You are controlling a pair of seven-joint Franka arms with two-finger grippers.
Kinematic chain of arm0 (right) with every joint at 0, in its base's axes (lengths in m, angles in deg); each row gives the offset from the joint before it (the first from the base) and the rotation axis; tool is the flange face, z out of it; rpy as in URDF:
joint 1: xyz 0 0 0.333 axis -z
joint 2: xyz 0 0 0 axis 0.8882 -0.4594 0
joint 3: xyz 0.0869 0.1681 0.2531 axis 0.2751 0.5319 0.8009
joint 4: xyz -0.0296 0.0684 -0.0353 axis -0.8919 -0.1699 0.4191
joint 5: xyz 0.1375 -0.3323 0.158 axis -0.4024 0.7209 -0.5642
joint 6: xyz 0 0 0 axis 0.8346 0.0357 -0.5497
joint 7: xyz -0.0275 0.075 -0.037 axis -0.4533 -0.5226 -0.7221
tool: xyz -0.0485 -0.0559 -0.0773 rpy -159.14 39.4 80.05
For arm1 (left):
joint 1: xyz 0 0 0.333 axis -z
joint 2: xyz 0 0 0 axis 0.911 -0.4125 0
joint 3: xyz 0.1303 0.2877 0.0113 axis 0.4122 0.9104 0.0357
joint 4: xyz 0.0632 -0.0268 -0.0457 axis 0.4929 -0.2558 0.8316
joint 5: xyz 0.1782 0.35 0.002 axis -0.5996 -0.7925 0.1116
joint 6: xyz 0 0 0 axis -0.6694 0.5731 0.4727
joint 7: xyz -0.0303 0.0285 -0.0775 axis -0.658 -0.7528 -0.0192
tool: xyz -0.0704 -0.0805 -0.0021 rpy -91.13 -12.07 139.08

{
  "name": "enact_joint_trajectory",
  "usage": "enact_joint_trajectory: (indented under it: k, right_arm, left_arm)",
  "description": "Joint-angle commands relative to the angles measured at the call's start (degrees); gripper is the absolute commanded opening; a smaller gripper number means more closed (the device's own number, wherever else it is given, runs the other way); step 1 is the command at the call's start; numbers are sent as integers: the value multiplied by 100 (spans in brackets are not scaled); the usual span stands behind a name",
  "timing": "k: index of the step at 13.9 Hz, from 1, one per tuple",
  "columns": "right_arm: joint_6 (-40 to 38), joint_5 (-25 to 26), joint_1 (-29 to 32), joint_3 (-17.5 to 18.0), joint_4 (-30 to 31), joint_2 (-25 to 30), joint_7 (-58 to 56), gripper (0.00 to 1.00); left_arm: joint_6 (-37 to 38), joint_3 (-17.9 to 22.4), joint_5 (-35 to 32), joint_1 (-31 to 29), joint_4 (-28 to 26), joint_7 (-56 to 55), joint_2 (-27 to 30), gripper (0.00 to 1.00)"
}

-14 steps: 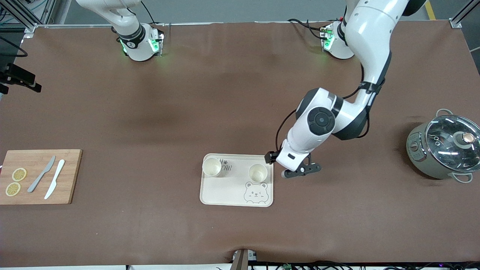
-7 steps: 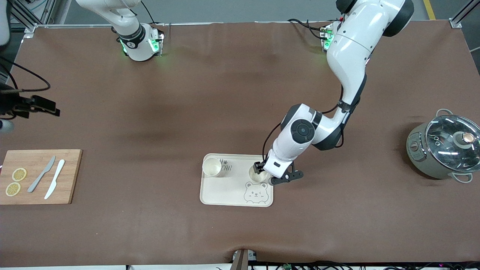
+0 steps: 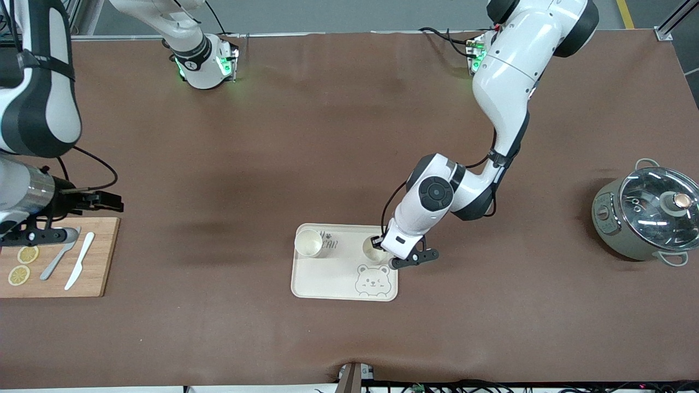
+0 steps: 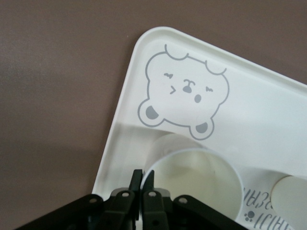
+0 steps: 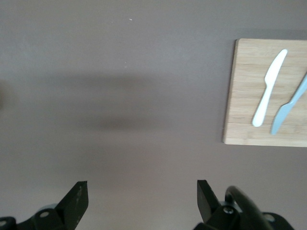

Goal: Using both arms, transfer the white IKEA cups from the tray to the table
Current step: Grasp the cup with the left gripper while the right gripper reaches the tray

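Note:
Two white IKEA cups stand on the cream bear tray [image 3: 333,278]. One cup [image 3: 308,243] stands free at the tray's corner toward the right arm's end. My left gripper [image 3: 385,251] is shut on the rim of the other cup [image 3: 373,251], above the bear print. In the left wrist view the fingertips [image 4: 137,178] pinch that cup's wall [image 4: 192,175], one inside and one outside. The free cup [image 4: 290,196] shows at that view's edge. My right gripper [image 3: 71,218] is open and empty over the table by the cutting board; the right wrist view [image 5: 142,184] shows bare table between its jaws.
A wooden cutting board [image 3: 104,256] with a grey knife [image 3: 60,254], a white knife [image 3: 80,267] and two lemon slices [image 3: 27,254] lies at the right arm's end. A grey-green pot with glass lid [image 3: 647,215] stands at the left arm's end.
My left gripper has moved from beside the tray onto the cup by the bear print and settled on its rim. My right arm has swung in toward the cutting board.

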Motion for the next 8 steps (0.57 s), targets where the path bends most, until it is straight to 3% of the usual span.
enact_joint_trajectory:
  k: [1,5,8]
  right_arm:
    - [-33,-493,-155,0,-154,-195,752,100]
    - [273,-785,-787,0,-154,-397,2288,100]
    - [747,-961,-1253,0,-163,-573,3142,100]
  left_arm:
    - [88,199,-380,86,134,-193,52,0]
    - [763,217,-478,-133,143,-158,579,0]
    - [1693,208,-583,-528,108,77,1211,0]
